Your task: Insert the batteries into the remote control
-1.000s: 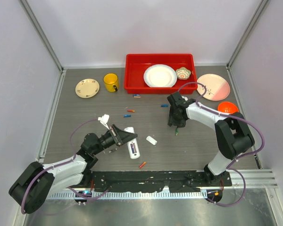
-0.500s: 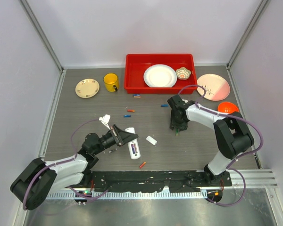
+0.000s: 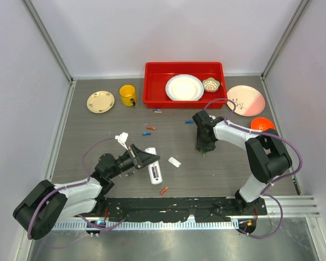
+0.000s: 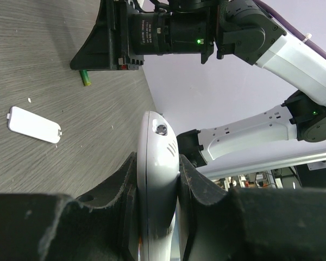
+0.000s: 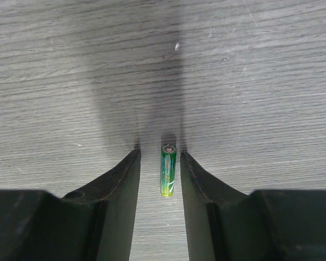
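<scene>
My left gripper (image 3: pixel 144 159) is shut on the white remote control (image 3: pixel 154 172), which is held up off the table with its battery bay facing up. In the left wrist view the remote control (image 4: pixel 158 163) stands edge-on, pinched between both fingers. Its white back cover (image 3: pixel 175 162) lies loose on the table to the right. My right gripper (image 3: pixel 203 148) points down at the table, open. A green battery (image 5: pixel 168 170) lies flat between its fingers with a small gap on each side. More batteries lie scattered: an orange one (image 3: pixel 163 190) near the front and others (image 3: pixel 147 132) further back.
A red bin (image 3: pixel 152 81) at the back holds a white plate (image 3: pixel 183 87) and a small bowl (image 3: pixel 211 84). A yellow mug (image 3: pixel 127 95) and a cream plate (image 3: pixel 100 101) stand back left. A pink plate (image 3: pixel 245 100) and an orange bowl (image 3: pixel 262 124) are at the right.
My right gripper has come down over the green battery and its jaws have narrowed a little. The left gripper and the remote control have stayed put.
</scene>
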You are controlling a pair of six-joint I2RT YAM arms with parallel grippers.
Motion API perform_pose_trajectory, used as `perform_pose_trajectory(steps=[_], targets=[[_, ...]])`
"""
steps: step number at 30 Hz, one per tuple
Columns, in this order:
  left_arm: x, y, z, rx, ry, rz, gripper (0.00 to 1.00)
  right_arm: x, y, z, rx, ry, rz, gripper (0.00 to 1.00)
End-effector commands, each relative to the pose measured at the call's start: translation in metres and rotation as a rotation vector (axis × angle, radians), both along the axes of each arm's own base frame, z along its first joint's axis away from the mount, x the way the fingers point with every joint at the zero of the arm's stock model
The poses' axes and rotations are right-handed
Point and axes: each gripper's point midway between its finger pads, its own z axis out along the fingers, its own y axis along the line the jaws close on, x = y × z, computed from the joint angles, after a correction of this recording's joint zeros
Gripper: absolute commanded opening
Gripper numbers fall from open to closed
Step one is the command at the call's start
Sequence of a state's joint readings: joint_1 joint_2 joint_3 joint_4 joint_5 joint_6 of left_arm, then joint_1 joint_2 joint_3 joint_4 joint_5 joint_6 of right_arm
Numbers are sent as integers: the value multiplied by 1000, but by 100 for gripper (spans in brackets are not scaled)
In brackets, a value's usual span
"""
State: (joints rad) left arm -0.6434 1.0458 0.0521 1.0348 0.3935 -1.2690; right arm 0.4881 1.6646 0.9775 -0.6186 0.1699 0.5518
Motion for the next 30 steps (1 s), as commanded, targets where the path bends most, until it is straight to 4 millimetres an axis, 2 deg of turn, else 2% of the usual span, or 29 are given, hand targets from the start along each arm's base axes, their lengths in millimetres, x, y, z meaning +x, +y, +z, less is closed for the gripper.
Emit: perform_pose_trajectory(steps=[1, 19, 22, 23, 25, 26, 27, 30], targets=[[2, -5, 30, -58, -109, -11, 0, -5, -6, -11, -40, 29, 17, 40], [4, -9, 27, -55, -100, -19, 0, -7, -10, -20, -13, 64, 15, 37], [5, -10, 25, -54, -96, -19, 0, -9, -11, -22, -5, 68, 14, 31], [5, -10, 25, -54, -96, -20, 0, -10, -10, -22, 3, 70, 14, 23], [5, -11, 25, -54, -96, -25, 0, -10, -10, -23, 8, 65, 6, 14], [4, -12, 26, -57, -99, -29, 0, -8, -11, -19, 11, 43, 0, 6], [5, -14, 26, -58, -98, -34, 0, -7, -9, -18, 27, 22, -11, 2], [5, -19, 27, -61, -100, -53, 0, 1, 4, 10, 98, -90, -1, 1]])
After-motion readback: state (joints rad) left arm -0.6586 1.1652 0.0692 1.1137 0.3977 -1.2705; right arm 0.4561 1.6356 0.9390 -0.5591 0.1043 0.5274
